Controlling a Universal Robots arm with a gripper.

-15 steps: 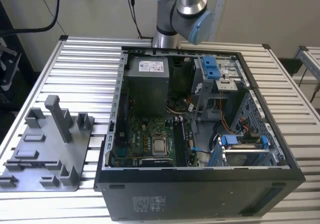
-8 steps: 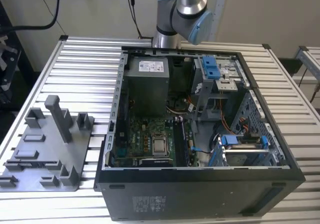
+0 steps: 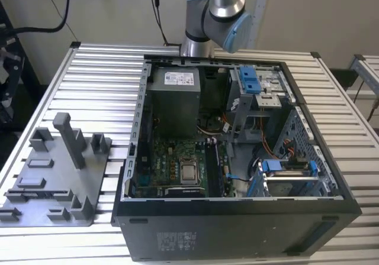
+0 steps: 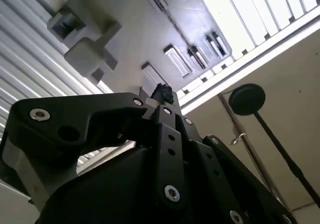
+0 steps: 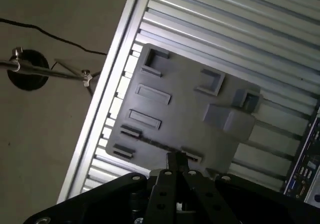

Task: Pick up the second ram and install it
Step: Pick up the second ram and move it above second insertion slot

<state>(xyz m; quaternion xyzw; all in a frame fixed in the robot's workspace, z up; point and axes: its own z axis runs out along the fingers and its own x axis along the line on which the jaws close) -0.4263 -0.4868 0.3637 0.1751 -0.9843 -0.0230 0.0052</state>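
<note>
In both wrist views my gripper (image 5: 176,159) (image 4: 162,91) hangs high above the grey plastic tray (image 5: 185,109) (image 4: 135,39), near the tray edge that carries the narrow slots. Its black fingers meet at the tip, shut, with nothing visible between them. In the exterior view the tray (image 3: 59,176) lies on the slatted table at the left, its upright posts bare. The second ram is hidden: I cannot pick it out on the tray or in the case. The arm (image 3: 216,16) rises behind the open computer case (image 3: 237,223).
The open case holds a green motherboard (image 3: 177,164) with a processor socket (image 3: 189,172), a grey power supply (image 3: 173,102) and blue drive brackets (image 3: 250,78). A black round stand base (image 5: 27,69) stands on the floor beside the table's edge.
</note>
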